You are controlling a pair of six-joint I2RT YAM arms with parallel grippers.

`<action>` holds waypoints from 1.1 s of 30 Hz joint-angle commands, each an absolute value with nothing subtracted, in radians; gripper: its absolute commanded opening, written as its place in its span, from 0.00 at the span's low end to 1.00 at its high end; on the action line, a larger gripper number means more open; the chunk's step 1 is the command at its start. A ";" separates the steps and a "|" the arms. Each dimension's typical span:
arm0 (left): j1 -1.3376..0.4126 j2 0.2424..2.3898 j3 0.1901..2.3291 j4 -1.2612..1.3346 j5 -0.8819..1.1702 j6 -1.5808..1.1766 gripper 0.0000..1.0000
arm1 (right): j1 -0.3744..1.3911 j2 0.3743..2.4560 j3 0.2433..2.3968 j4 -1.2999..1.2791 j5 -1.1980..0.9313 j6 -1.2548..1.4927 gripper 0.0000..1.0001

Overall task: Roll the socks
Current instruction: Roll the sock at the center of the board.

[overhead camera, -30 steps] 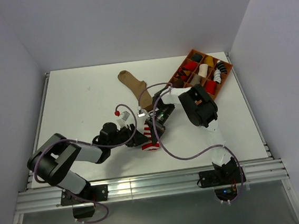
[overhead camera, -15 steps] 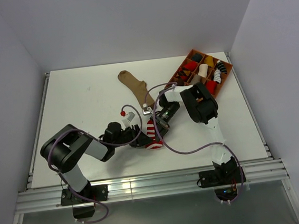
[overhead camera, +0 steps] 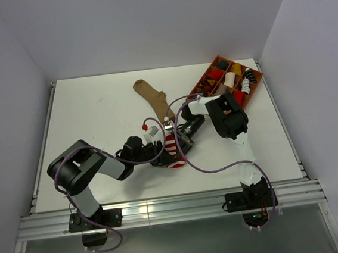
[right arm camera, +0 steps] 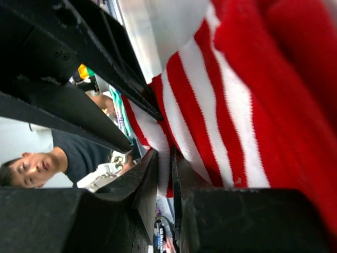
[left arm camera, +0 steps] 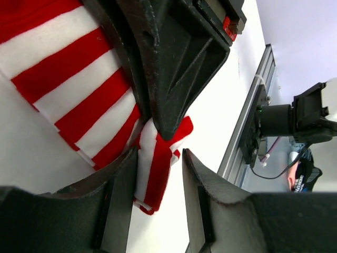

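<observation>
Striped sock (overhead camera: 171,152), 1: bunched just toward 6 o'clock of the table (overhead camera: 95,109) centre, between both grippers.
Left gripper (left arm camera: 158,156), 1: at the sock's 9 o'clock. Jaws part spread with a fold between them; whether they press it cannot be told.
Right gripper (right arm camera: 164,161), 1: at the sock's 1 o'clock. Jaws nearly together, nipping its edge.
Tan sock (overhead camera: 154,99), 1: flat, at 11 o'clock, apart.
Tray (overhead camera: 218,58), 1: at 2 o'clock. Rolls (overhead camera: 215,74) too small to count.
</observation>
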State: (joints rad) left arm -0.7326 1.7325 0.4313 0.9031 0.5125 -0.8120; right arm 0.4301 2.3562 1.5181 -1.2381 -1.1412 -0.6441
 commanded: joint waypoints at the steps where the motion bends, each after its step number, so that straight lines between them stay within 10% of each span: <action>1: -0.759 1.729 0.474 0.855 0.532 -0.773 0.43 | 0.423 2.309 1.513 -1.141 -1.134 -0.589 0.09; 16: -0.764 1.798 0.620 0.502 0.457 -0.801 0.00 | 0.425 2.241 1.459 -0.997 -1.046 -0.465 0.16; 33: -0.750 1.879 0.739 0.149 0.471 -1.038 0.00 | 0.379 2.044 1.371 -0.764 -0.904 -0.356 0.48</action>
State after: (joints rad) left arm -0.7422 1.8217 0.7578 0.3267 0.4801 -1.0271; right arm 0.4084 2.1220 1.3880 -0.8715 -0.9405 -0.3618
